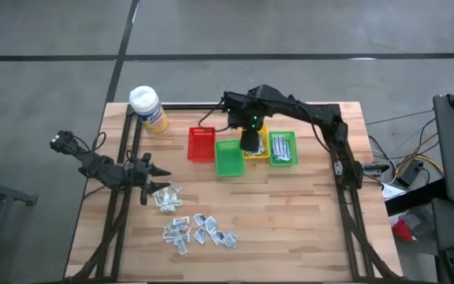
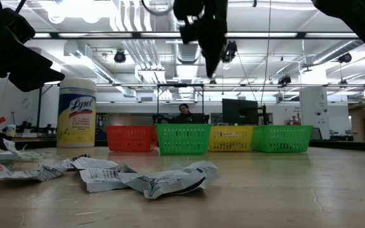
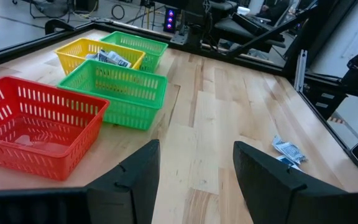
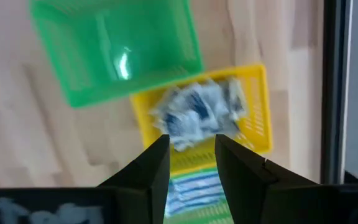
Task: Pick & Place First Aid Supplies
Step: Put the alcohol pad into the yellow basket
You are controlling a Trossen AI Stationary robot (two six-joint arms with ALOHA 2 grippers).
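Several small white and silvery first aid packets (image 1: pixel 198 230) lie loose on the near left of the wooden table, with a few more packets (image 1: pixel 166 197) just right of my left gripper (image 1: pixel 158 170). It is open and empty, well above the table, pointing right; the left wrist view (image 3: pixel 194 180) shows two packets (image 3: pixel 288 150) beyond it. My right gripper (image 1: pixel 251 142) hangs open and empty above the yellow bin (image 4: pixel 253 118), pointing down. That bin holds a heap of packets (image 4: pixel 197 112). The green bin on the right (image 1: pixel 282 148) holds striped packets.
A red bin (image 1: pixel 202 143), an empty green bin (image 1: pixel 228 158), the yellow bin and a second green bin stand in a row at the table's middle back. A yellow wipes canister with a white cap (image 1: pixel 148 109) stands at the far left. A person sits in the room behind (image 2: pixel 184 113).
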